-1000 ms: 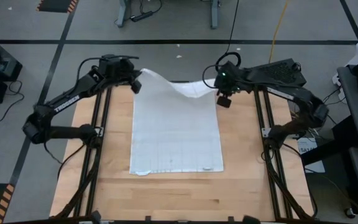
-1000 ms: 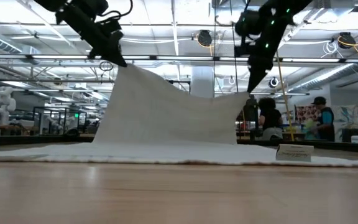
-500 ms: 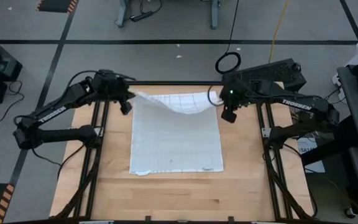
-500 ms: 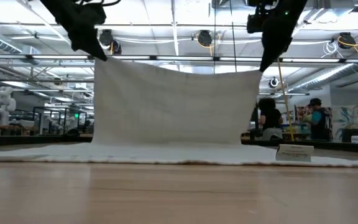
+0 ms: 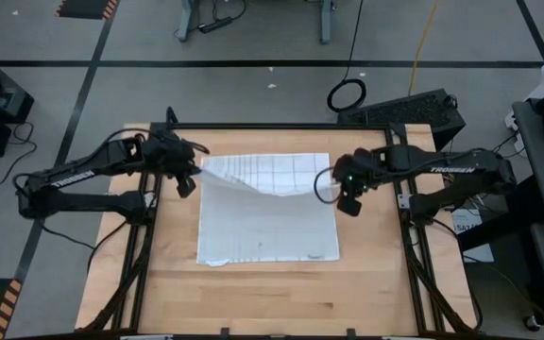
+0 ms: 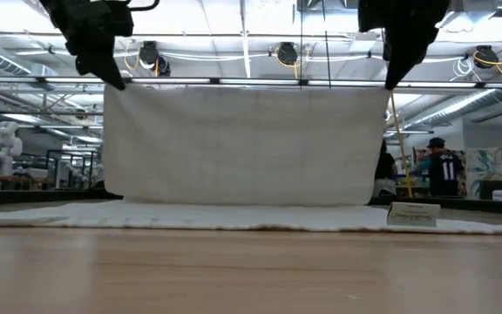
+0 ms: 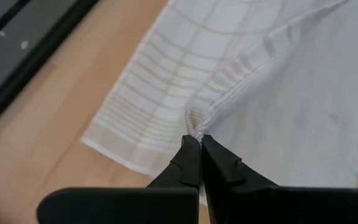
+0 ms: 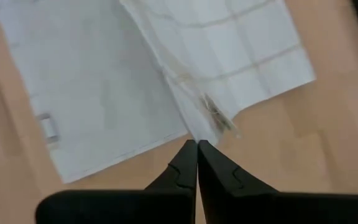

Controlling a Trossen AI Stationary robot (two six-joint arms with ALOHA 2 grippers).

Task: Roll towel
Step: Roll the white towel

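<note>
Pinched shut on a corner of the towel, the left gripper holds the far edge up over the table; the cloth hangs as a sheet in the low view while its near part lies flat on the wood. On the other side, the right gripper is clamped on the opposite far corner at much the same height. This looks like the first turn-over that starts the roll. Next, both corners should likely travel together toward the near edge, kept level, so the fold lands straight.
</note>
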